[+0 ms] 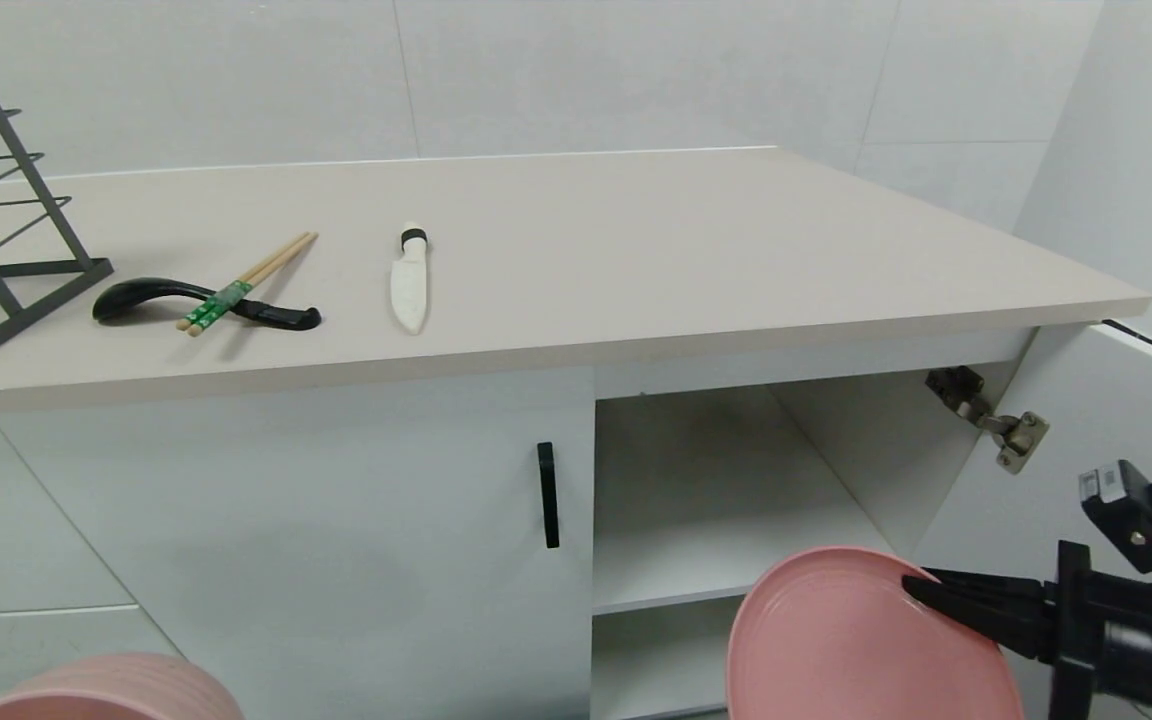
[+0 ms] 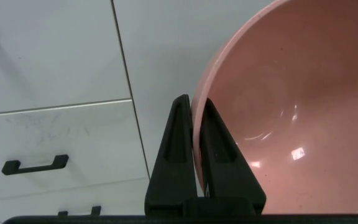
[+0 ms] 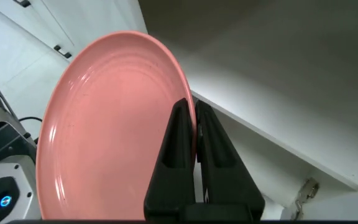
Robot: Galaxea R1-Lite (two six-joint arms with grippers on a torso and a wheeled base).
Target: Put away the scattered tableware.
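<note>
Below, pinching one smooth, round pink plate (image 1: 856,640) at its rim in right gripper (image 1: 921,590), before open white cabinet (image 1: 696,480). Clamping wall of one glossy pink bowl (image 2: 291,112) in left gripper (image 2: 194,102). Up on matte beige table (image 1: 636,240): one curved black spoon (image 1: 151,295), two wooden chopsticks (image 1: 246,283) lying across its handle, one white knife (image 1: 409,285) nearby, apart.

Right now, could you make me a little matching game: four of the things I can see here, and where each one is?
Things:
1 pink plate
2 pink bowl
3 chopsticks
4 knife

Places:
A across the black spoon
B held in the left gripper
C by itself on the countertop
D held in the right gripper

Pairs: 1-D, 2-B, 3-A, 4-C.
</note>
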